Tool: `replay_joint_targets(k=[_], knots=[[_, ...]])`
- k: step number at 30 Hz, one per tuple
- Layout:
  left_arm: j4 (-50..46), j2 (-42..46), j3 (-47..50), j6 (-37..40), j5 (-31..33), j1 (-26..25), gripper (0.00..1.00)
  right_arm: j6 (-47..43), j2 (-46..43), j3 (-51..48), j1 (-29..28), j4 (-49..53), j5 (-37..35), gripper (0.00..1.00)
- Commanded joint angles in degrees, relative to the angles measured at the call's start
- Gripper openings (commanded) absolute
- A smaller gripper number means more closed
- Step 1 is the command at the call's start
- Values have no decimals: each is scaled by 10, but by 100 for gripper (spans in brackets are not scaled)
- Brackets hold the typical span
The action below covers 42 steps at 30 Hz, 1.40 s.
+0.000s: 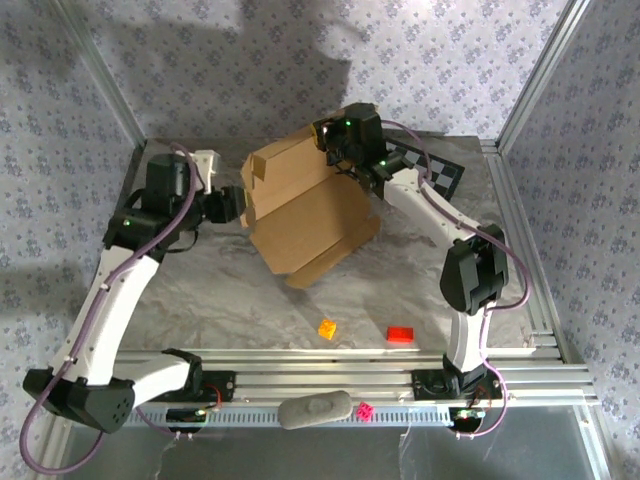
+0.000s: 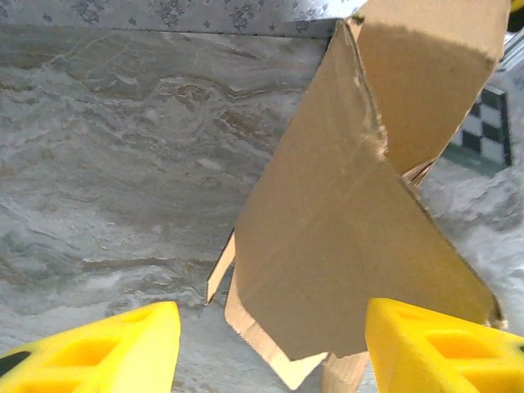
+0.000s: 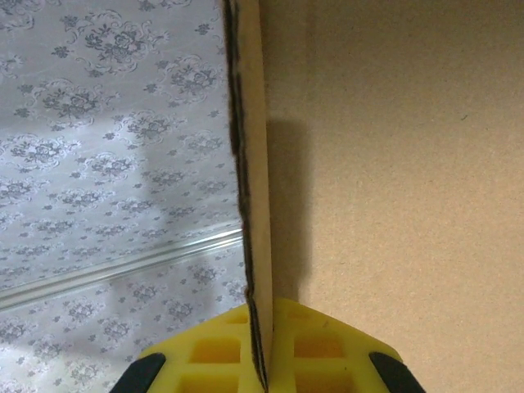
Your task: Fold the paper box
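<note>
Looks bright and even from overhead. Throws broad soft shadows across the back wall (image 1: 300, 60) and a faint one beneath the paper box (image 1: 310, 215) on the table (image 1: 200, 290). Softens slightly up close in the wrist views.

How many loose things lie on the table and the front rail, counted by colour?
Brown: 1, paper box
Black-and-white: 1, checkered board
Orange: 1, small block
Red: 1, larger block
Pink: 1, tiny cube
Grey: 1, oblong object
Total: 6
</note>
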<state>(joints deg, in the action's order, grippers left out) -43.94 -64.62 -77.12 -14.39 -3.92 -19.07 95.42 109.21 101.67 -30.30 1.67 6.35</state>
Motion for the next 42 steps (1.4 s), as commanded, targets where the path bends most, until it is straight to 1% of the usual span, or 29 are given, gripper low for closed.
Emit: replay_joint_targets(k=[1,10,11,13,16,18,22,24,25,26,27,29,30,33,34,37,40,42], knots=[[38,32,24,39,71,-12,65,-12,17,23,5,18,10,0],[47,60,50,73,32,-19,64,-15,28,40,10,39,21,0],[71,69,55,73,26,-20,65,-15,30,42,10,42,21,0],[81,79,59,75,14,-20,66,-15,32,47,10,47,22,0],[46,60,48,83,13,-21,66,-13,36,54,11,50,22,0],[28,46,47,85,22,-26,66,-10,37,58,10,52,23,0],[41,25,46,77,64,-37,66,-6,38,60,9,52,24,0],[38,5,38,67,107,-41,64,-5,38,59,8,51,26,0],[37,-5,33,62,125,-41,62,-4,37,58,7,52,27,0],[36,-14,30,58,141,-41,57,-2,37,57,6,51,28,0],[38,-22,27,50,159,-41,49,1,35,53,5,51,27,0],[39,-40,22,30,196,-41,23,8,29,38,0,41,21,0],[40,-48,20,17,210,-41,17,13,26,30,-2,34,17,0],[41,-71,13,-20,268,-44,3,38,16,-1,-15,9,10,0],[35,-80,6,-35,289,-44,0,50,11,-13,-22,2,8,0],[15,-105,-15,-71,337,-44,0,84,-14,-67,-46,-30,-20,0],[11,-121,-26,-93,358,-44,0,117,-36,-109,-69,-53,-60,0],[12,-130,-29,-100,367,-44,0,136,-39,-122,-75,-58,-62,0]])
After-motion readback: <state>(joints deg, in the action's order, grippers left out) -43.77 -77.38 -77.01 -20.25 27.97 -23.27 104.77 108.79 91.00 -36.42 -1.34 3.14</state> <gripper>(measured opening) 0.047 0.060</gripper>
